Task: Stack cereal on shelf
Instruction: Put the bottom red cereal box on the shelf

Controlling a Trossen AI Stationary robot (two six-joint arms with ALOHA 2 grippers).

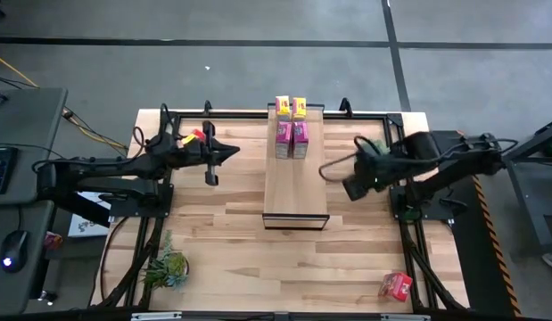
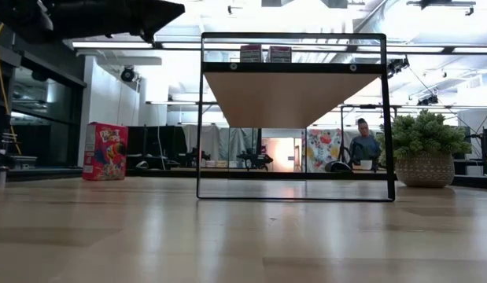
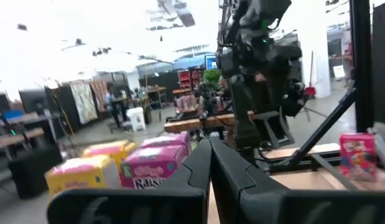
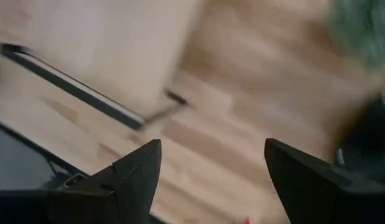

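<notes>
The shelf point(image 1: 295, 178) stands in the middle of the worktop point(image 1: 222, 241); at its far end sit four cereal boxes, two yellow boxes point(image 1: 292, 108) at the very end and two pink boxes point(image 1: 292, 139) touching them; one red box point(image 1: 396, 285) lies on the worktop near the front right corner; the left end effector point(image 1: 233, 152) hovers left of the shelf, fingers pressed together, holding nothing; the right end effector point(image 1: 356, 185) hangs right of the shelf, fingers wide apart and empty; a potted plant point(image 1: 167, 267) rests front left.

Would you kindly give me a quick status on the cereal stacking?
Left claw shut, empty, left of shelf. Right claw open, empty, right of shelf. Two yellow boxes, two pink boxes shelved; red box on tabletop. Nothing blocking.
</notes>
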